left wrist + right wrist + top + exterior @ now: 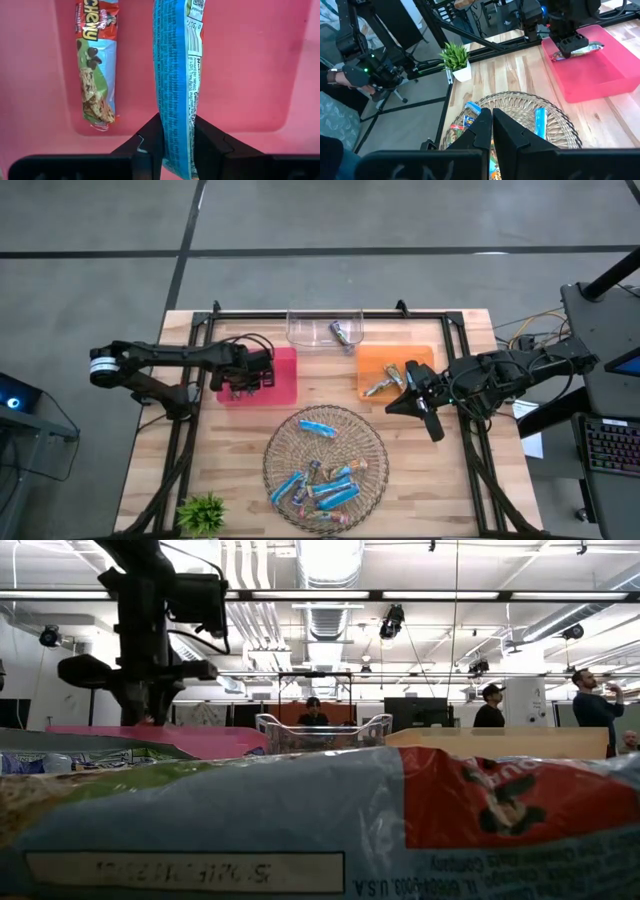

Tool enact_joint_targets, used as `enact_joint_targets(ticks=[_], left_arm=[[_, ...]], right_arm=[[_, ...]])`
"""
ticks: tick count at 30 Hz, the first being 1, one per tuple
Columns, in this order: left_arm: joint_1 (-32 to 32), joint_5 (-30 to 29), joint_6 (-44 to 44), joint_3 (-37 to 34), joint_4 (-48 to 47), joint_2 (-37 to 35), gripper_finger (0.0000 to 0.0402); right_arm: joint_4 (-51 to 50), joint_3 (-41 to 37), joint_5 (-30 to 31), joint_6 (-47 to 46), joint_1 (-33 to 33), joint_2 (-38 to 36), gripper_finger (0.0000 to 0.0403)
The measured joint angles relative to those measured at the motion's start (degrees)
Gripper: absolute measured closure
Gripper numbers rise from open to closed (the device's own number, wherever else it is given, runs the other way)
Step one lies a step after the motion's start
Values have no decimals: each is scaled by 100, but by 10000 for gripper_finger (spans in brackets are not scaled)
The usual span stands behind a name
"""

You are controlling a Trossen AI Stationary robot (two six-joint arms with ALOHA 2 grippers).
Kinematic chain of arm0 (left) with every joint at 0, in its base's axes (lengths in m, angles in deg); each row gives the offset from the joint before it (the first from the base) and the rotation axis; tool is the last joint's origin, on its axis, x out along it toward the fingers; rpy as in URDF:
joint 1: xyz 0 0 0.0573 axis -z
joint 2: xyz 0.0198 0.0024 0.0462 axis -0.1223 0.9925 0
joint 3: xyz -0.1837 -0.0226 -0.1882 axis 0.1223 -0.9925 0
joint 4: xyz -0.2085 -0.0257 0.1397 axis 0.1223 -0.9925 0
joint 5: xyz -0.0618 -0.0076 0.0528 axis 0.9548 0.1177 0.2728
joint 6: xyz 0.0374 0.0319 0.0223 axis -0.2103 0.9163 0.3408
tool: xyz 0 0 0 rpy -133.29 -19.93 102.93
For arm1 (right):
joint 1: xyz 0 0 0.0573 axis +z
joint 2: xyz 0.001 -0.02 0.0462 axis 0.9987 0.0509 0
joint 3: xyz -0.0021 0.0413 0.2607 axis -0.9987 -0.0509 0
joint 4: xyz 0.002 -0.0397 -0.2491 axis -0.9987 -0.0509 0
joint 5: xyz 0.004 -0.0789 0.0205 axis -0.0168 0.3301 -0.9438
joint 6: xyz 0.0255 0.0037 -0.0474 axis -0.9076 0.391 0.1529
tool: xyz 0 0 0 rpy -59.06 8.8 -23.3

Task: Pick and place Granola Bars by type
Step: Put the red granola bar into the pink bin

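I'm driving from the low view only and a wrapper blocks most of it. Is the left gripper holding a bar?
Observer: Yes, the left gripper is shut on a blue bar above the pink tray.
Operator: Anything in that tray already?
Observer: One Chewy bar lies on its floor.
Operator: Where is the right gripper?
Observer: The right gripper is shut and empty, beside the orange tray, near the wire basket.

The granola bar (pixel 95 75) lying in the pink tray (pixel 250 75) reads "Chewy".
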Motion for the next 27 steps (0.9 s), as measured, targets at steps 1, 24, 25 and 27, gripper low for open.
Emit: enact_joint_targets(ticks=[1,24,25,27], left_arm=[[0,5,1,-5,-6,0,332],[-176,21,390,-8,65,0,332],[-181,21,390,-8,78,0,332],[-181,21,441,-8,90,0,329]], right_arm=[[0,0,0,0,0,0,394],[0,2,2,-24,0,0,394],[0,0,0,-24,0,0,394],[0,0,1,-23,0,0,394]])
